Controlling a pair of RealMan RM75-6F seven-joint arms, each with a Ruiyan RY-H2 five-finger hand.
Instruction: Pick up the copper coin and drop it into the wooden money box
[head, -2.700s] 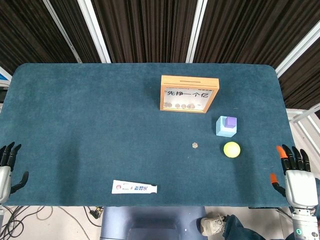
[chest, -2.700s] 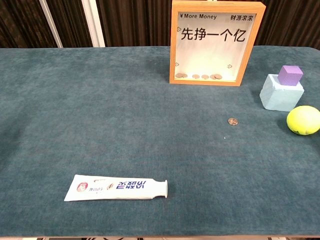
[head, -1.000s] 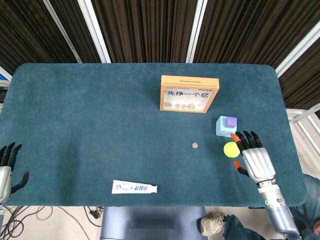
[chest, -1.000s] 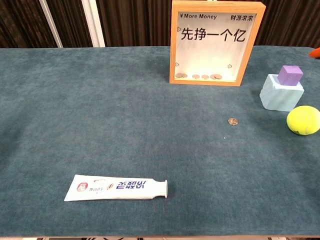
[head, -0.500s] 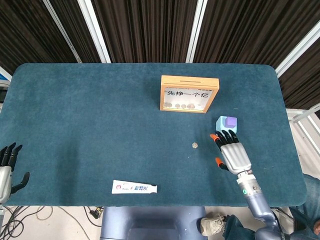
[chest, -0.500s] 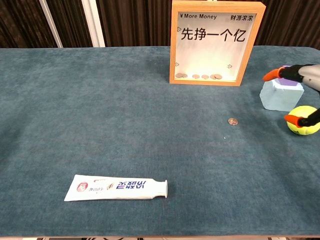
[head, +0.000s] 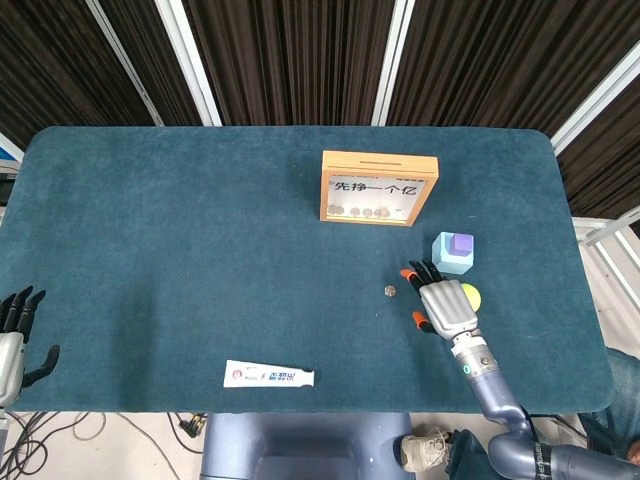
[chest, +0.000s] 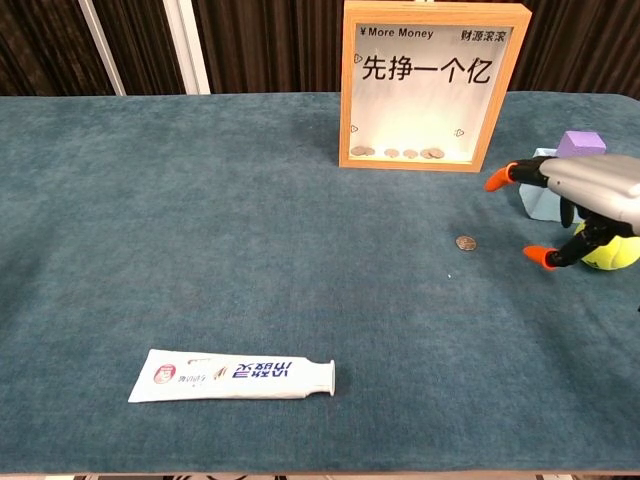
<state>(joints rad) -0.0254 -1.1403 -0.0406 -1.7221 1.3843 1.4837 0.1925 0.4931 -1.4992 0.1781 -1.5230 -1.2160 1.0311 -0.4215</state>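
Observation:
A small copper coin (head: 390, 291) (chest: 465, 242) lies flat on the blue cloth, in front of the wooden money box (head: 378, 187) (chest: 432, 85), which stands upright with several coins showing behind its clear pane. My right hand (head: 441, 304) (chest: 583, 199) hovers just right of the coin with its fingers spread and nothing in them; its orange fingertips (chest: 495, 183) reach toward the coin without touching it. At the table's near left corner my left hand (head: 14, 333) hovers with fingers apart, holding nothing.
A light blue block (head: 448, 257) with a purple cube (head: 461, 243) on top stands right of the coin. A yellow ball (head: 470, 296) sits partly behind my right hand. A toothpaste tube (head: 268, 376) (chest: 234, 375) lies near the front edge.
My right hand has come in from the table's right edge and moved left past the ball, toward the coin. The left hand and the coin have not moved.

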